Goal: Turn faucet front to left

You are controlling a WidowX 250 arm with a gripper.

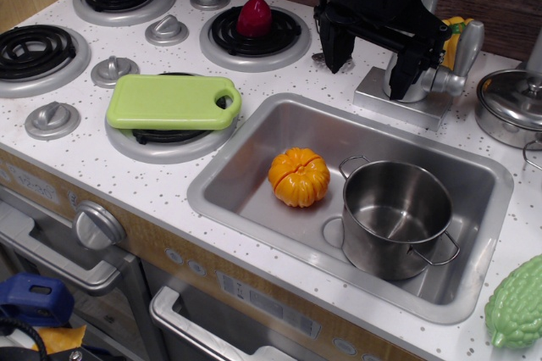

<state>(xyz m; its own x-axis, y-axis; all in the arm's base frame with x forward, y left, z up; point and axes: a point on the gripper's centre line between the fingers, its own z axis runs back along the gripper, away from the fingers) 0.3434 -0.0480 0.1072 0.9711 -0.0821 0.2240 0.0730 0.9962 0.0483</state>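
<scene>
Faucet (423, 73) at tabletop's back edge; gripper (373, 60) jaws apart, right one in front of post. Approach step; next: close, swing left.

From here the hand (373, 58) hides most of the faucet (440, 81); it isn't gripping. At the right edge, a green gourd (517, 303) and steel lid (512, 107) are cut off.
</scene>
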